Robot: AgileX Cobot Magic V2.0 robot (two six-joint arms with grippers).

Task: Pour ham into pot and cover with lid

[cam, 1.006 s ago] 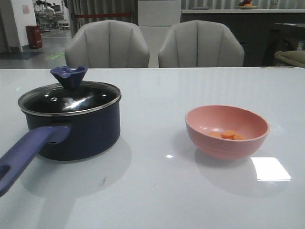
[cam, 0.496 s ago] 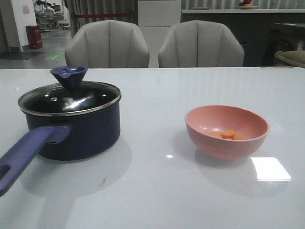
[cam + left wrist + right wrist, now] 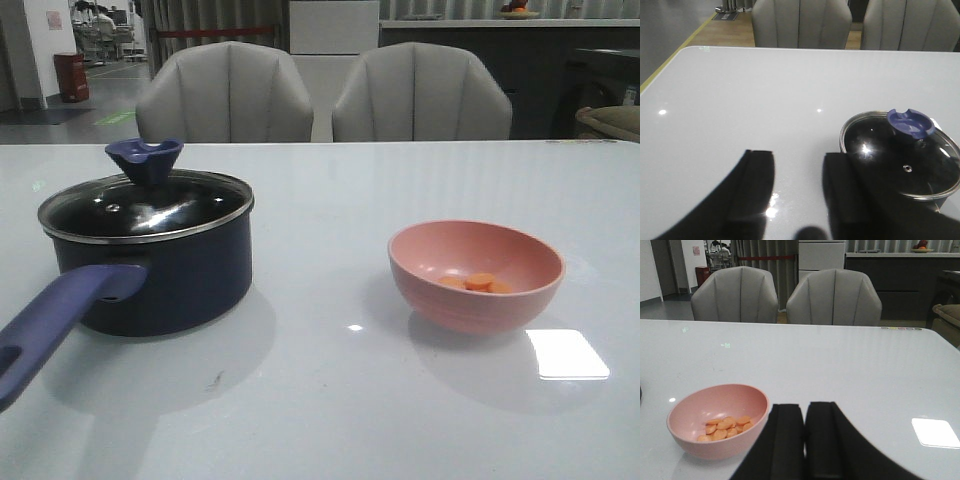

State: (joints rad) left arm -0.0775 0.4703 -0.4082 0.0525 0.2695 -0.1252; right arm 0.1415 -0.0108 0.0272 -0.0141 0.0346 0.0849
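Note:
The dark navy pot (image 3: 160, 275) stands at the table's left, its long blue-purple handle (image 3: 55, 325) pointing toward the front left corner. The glass lid (image 3: 150, 205) with its metal rim and blue knob (image 3: 145, 160) sits on the pot. Several orange ham slices (image 3: 478, 283) lie in a pink bowl (image 3: 476, 275) on the right. My left gripper (image 3: 799, 160) is open above bare table, beside the lid (image 3: 907, 155). Held shut with nothing between its fingers, my right gripper (image 3: 805, 412) hovers next to the bowl (image 3: 715, 420) and ham (image 3: 726, 426). Neither gripper shows in the front view.
Two grey chairs (image 3: 225, 95) (image 3: 420, 95) stand behind the table's far edge. A bright light patch (image 3: 567, 353) reflects off the white table (image 3: 330, 400) near the bowl.

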